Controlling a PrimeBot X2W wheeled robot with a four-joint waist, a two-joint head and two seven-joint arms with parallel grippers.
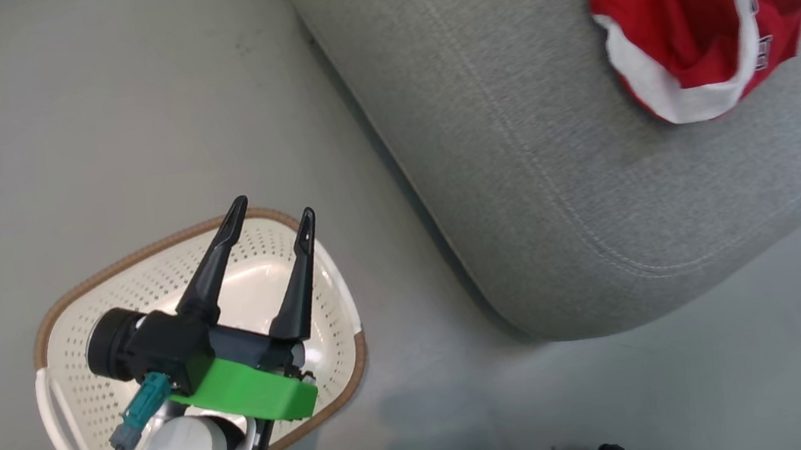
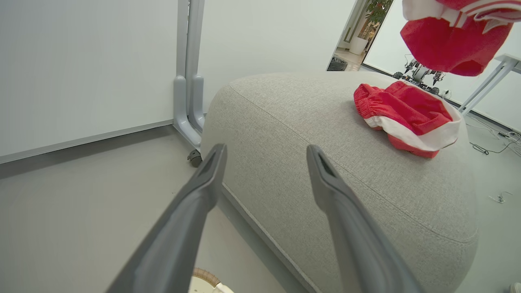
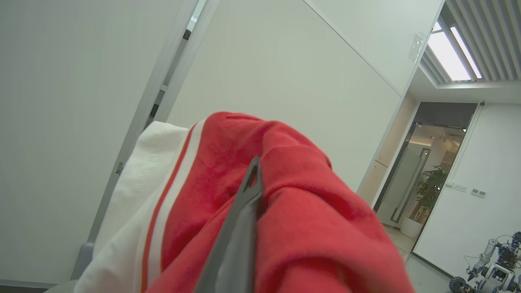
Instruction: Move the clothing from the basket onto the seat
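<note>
Fingers of the right gripper (image 3: 253, 175) clenched a red garment (image 3: 301, 219), which the left wrist view showed hanging above a second garment (image 2: 403, 110) on the grey seat (image 2: 285, 130), while the left gripper (image 1: 273, 206), fingers released, hovered over the basket (image 1: 147, 275) on the floor (image 1: 50, 107) beside it.

Bright red clothing (image 1: 690, 29) with broad white bands and thin white stripes. Light grey woven-fabric seat (image 1: 529, 148). Cream-white basket (image 1: 85, 394) dotted with small holes, brown woven-look rim. Black left gripper (image 1: 273, 211) with a bright green collar (image 1: 253, 392). Pale grey floor (image 1: 50, 107).
</note>
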